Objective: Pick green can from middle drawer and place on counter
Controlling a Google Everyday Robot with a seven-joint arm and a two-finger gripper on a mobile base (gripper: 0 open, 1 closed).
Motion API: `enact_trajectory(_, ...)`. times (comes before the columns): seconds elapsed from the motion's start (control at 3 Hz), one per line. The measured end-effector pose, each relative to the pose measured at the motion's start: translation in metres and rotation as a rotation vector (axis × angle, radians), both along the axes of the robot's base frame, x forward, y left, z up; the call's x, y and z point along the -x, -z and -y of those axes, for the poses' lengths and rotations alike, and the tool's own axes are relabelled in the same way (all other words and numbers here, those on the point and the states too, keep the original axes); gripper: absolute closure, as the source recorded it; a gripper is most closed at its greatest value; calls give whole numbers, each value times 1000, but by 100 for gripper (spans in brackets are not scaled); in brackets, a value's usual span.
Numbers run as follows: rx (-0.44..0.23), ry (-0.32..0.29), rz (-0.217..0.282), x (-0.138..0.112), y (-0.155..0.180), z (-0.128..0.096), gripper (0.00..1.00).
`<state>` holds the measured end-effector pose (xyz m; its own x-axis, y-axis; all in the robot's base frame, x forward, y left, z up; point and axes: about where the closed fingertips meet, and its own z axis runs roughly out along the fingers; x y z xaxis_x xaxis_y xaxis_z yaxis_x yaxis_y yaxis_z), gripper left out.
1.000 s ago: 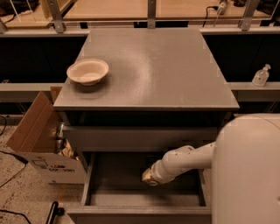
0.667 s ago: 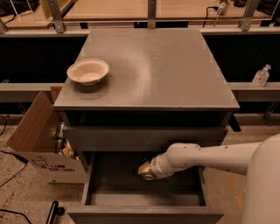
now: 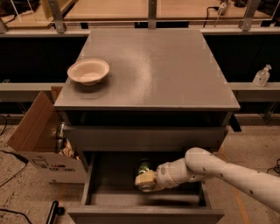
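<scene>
The middle drawer (image 3: 109, 179) is pulled out below the counter (image 3: 148, 65), showing its flat grey floor. The green can (image 3: 143, 166) is in the drawer near the middle; only its top and upper label show. My gripper (image 3: 145, 180) reaches into the drawer from the right, right in front of the can and covering its lower part. I cannot tell whether it holds the can.
A pale bowl (image 3: 88, 71) sits on the counter's left side. The other grey drawer front (image 3: 144, 138) above is closed. An open cardboard box (image 3: 39, 140) stands on the floor at left. A clear pump bottle (image 3: 261, 75) is on a ledge at right. A wooden surface (image 3: 131, 8) with metal posts lies behind.
My gripper has turned and risen inside the drawer, and the can now shows just behind it.
</scene>
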<state>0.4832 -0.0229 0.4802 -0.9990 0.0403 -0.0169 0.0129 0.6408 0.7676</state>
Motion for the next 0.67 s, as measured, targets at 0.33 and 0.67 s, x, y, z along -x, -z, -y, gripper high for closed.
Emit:
enact_trajectory(0.33, -104, -81, 48, 45, -30, 29, 100)
enact_trajectory(0.67, -161, -121, 217, 70, -84, 77, 100)
